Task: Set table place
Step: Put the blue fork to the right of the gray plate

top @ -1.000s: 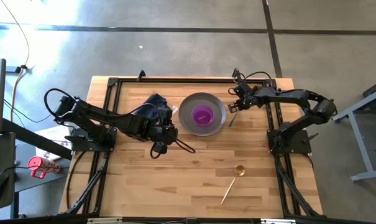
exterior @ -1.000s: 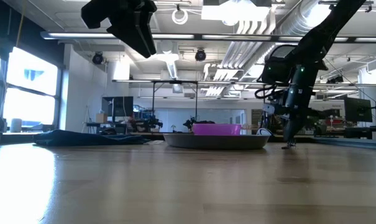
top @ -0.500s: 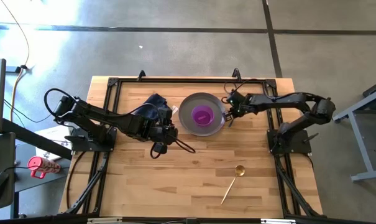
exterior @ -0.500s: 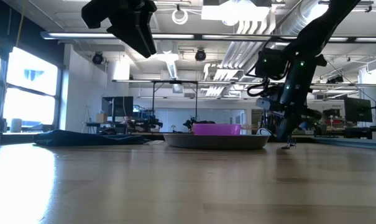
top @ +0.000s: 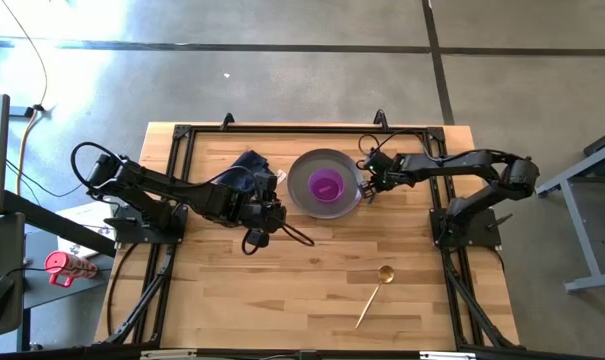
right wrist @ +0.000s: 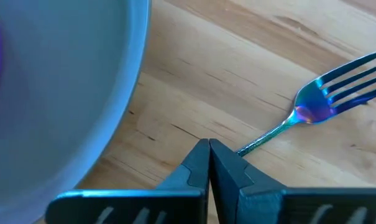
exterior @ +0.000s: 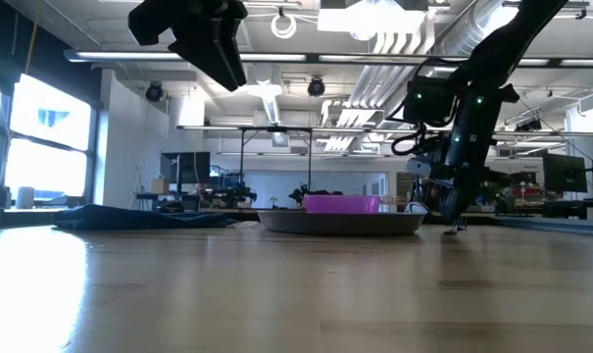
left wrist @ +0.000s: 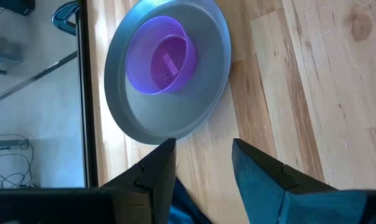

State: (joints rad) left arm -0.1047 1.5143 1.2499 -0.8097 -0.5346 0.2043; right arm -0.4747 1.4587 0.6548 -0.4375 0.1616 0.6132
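High view: the plate (top: 354, 170) sits mid-back on the surface (top: 312, 290) with the magenta bowl (top: 326, 186) inside it, so that pair looks placed. The napkin (top: 245, 172) lies bunched just left of the plate, partly under the left arm, not laid out yet. The spoon (top: 372, 296) is alone, well apart from the plate, toward the front right, untouched.

The fork (right wrist: 327, 93) is on the surface right beside the plate's right edge. The right hand (top: 367, 181) is low over it, at the plate's right rim. In the right wrist view its fingers are pressed together with the thin fork stem running in at their tips, so it looks clamped on the fork handle, prongs pointing away and lying on the wood.

The left hand (top: 252, 240) hovers off the surface, in front of the napkin, left of the plate. Its fingers (left wrist: 259, 171) are parted with nothing between them.

Judgement: about half done. Fork is being positioned; spoon and napkin are left.

Versus one second ago: the right hand has slid mainly toward the front, along the plate's right rim, and only slightly left. Left arm, spoon, napkin, plate and bowl are unchanged.
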